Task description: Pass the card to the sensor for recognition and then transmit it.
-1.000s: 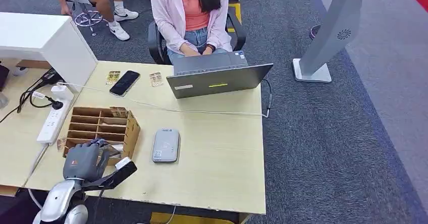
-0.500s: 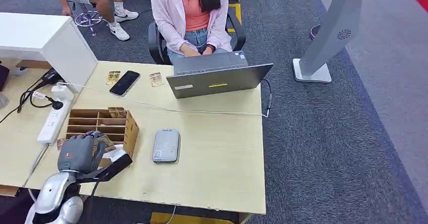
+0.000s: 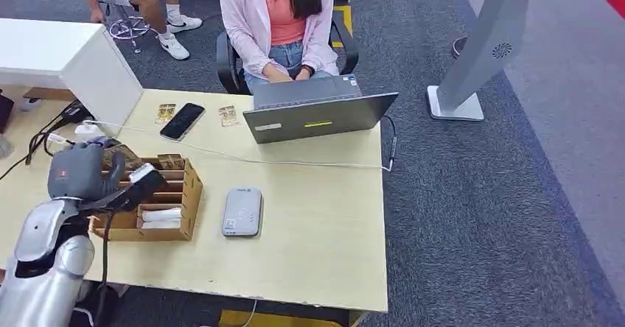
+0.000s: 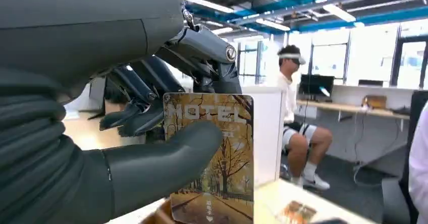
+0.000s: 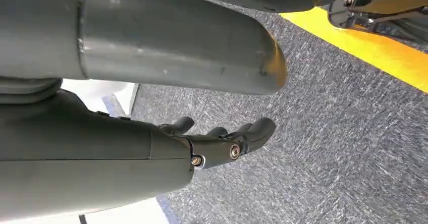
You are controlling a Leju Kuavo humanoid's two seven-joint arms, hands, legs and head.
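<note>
Card [image 4: 214, 158] pinched by left hand [image 3: 79, 171] over far-left corner of cardboard organizer [image 3: 193, 194], well left of grey sensor [image 3: 242, 212]; right hand [image 5: 222, 143] loose, holding nothing; picking done, scanning and handover left.

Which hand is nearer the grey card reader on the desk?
Left. The left hand, holding the card, is above the far left corner of the cardboard organizer, which sits beside the reader. The right hand hangs down over the carpet, away from the desk.
</note>
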